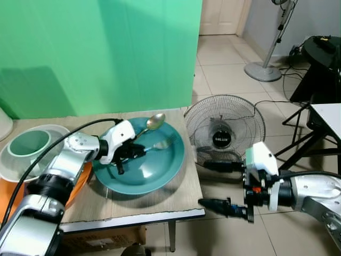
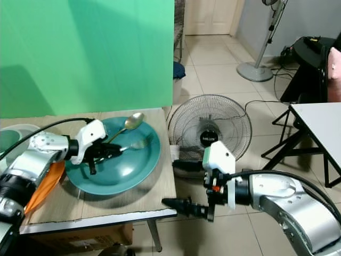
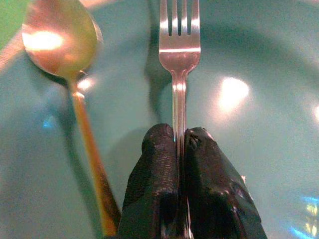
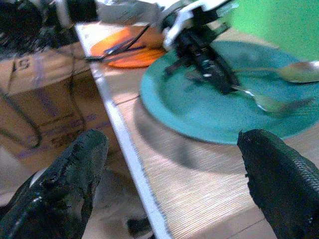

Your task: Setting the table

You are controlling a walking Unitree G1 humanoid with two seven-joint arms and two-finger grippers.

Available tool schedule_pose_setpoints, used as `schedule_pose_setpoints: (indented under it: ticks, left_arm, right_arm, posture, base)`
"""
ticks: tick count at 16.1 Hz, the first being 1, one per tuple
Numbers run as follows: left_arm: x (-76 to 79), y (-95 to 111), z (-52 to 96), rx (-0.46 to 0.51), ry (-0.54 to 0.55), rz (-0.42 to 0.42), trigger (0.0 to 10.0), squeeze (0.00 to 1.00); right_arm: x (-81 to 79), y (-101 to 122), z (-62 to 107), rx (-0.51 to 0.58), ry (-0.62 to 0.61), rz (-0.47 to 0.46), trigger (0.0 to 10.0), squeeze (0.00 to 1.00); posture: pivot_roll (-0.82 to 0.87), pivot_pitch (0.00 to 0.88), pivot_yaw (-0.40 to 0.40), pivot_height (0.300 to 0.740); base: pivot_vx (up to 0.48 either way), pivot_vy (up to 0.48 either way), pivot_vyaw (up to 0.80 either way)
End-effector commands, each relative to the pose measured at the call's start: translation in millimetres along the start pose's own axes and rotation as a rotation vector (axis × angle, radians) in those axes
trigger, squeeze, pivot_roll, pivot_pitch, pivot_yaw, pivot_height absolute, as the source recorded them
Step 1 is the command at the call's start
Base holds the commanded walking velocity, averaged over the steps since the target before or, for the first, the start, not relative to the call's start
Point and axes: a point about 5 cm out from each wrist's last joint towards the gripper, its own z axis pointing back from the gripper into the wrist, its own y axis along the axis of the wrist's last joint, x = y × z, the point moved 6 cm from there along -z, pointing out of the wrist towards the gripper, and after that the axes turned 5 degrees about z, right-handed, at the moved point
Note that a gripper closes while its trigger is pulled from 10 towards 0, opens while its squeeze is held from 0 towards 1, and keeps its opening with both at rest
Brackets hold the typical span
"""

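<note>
While held wide open off the tabletop (image 1: 160,205) edge, right pincer (image 1: 226,186) idle. Farther in, left pincer (image 1: 127,154) pinching fork (image 1: 162,144) over teal plate (image 1: 160,173). Thin handle, easy to slip, might bump spoon (image 1: 152,124) off rim.

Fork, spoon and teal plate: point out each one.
fork (image 3: 179,47), left wrist view, on its neck below the tines.
spoon (image 1: 155,121), left eye view, on its bowl.
teal plate (image 1: 160,176), left eye view, on its bare rim.

Silver arms, white wrist housings, black cables, black-fingered left pincer (image 1: 139,150)
</note>
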Motion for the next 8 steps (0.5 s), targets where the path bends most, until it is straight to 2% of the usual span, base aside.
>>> schedule_pose_setpoints:
  ticks: [1,5,6,7,8]
  left_arm:
    - [-6.0,14.3,5.7,0.054,0.034,-0.009,0.0,0.0]
    - [-6.5,33.6,15.0,0.143,0.084,-0.02,0.0,0.0]
    - [-6.3,49.3,21.6,0.221,0.115,-0.014,0.0,0.0]
    - [-6.0,53.3,23.6,0.241,0.122,-0.011,0.0,0.0]
    - [-5.1,79.7,34.7,0.37,0.176,0.0,0.0,0.0]
  right_arm:
    - [8.8,3.4,5.0,0.017,-0.039,0.01,10.0,0.0]
    - [14.1,-1.8,6.7,0.037,-0.058,-0.007,10.0,0.0]
    - [17.9,4.8,5.7,0.079,-0.105,-0.024,10.0,0.0]
    - [19.3,6.3,5.4,0.089,-0.119,-0.027,10.0,0.0]
    - [27.7,11.1,0.9,0.118,-0.203,-0.055,10.0,0.0]
  posture:
    - [-0.12,0.011,0.031,0.74]
    - [-0.12,0.01,0.03,0.74]
    - [-0.12,0.011,0.035,0.74]
    - [-0.12,0.011,0.037,0.74]
    - [-0.12,0.013,0.041,0.74]
  base:
    - [0.0,0.0,0.0]
    - [0.0,0.0,0.0]
    - [0.0,0.0,0.0]
    - [0.0,0.0,0.0]
    - [0.0,0.0,0.0]
